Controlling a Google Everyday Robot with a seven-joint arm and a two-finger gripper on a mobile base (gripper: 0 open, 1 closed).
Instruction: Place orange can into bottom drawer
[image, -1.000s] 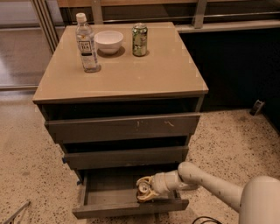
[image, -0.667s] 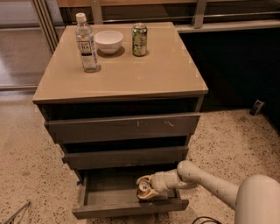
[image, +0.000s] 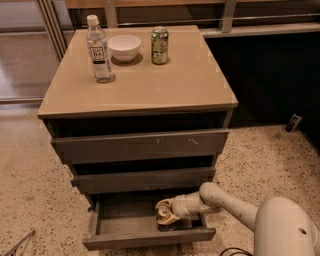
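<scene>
Gripper (image: 168, 211) reaches inside the open bottom drawer (image: 146, 239), right of centre, its 2 fingers clamped around the orange can (image: 162, 215), can tilted, just above drawer floor.

Gripper (image: 165, 212) with orange can (image: 163, 215) edged slightly left in bottom drawer (image: 145, 239).

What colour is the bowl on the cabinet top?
The bowl is white, camera view; gripper holds orange can in bottom drawer.

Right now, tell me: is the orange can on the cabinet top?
No, the gripper holds the orange can inside the open bottom drawer.
</scene>
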